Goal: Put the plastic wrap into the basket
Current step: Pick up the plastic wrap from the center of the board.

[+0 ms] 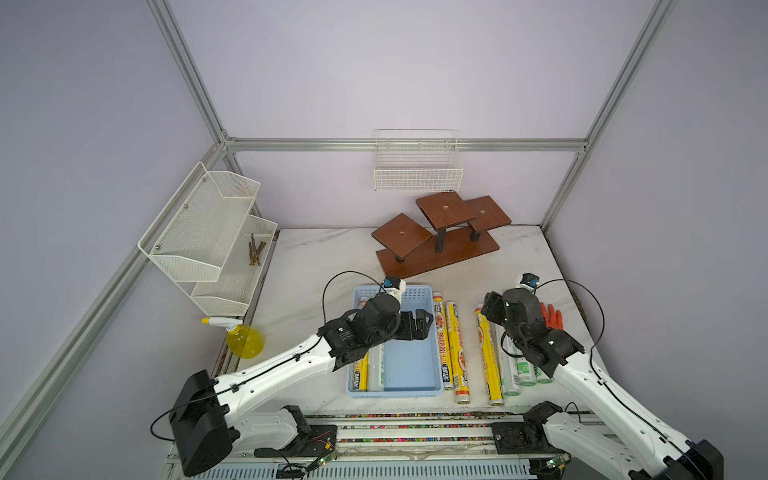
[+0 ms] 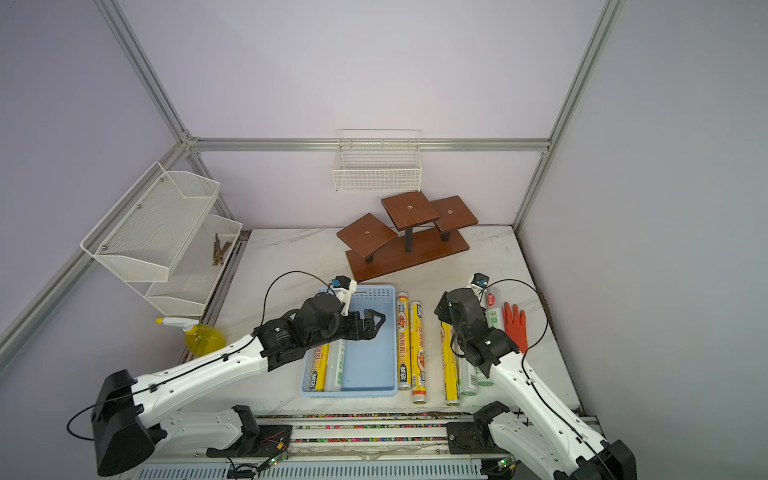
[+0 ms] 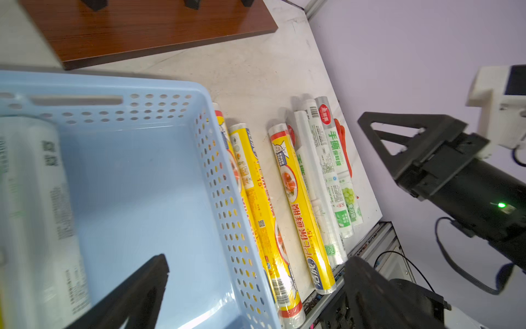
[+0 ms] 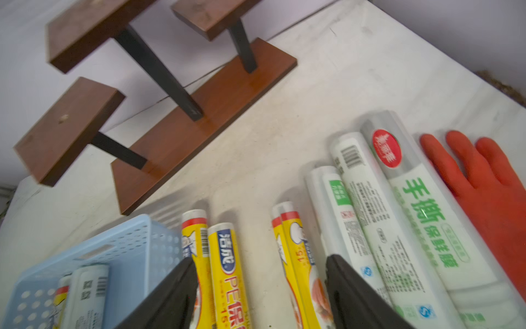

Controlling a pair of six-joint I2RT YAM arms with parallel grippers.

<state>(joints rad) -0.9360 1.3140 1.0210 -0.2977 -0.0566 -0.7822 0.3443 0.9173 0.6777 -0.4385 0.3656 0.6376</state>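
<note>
Two wrap rolls down in the basket, tight against its nine o'clock wall, one yellow, one whitish. Just outside at three o'clock, two more yellow rolls on the table. Further toward three, a lone yellow roll beside three whitish rolls. Over the basket, left gripper, jaws wide apart, nothing in them. Above the rolls on the table, right gripper, jaws parted, nothing gripped. Just past the whitish rolls, a red glove.
</note>
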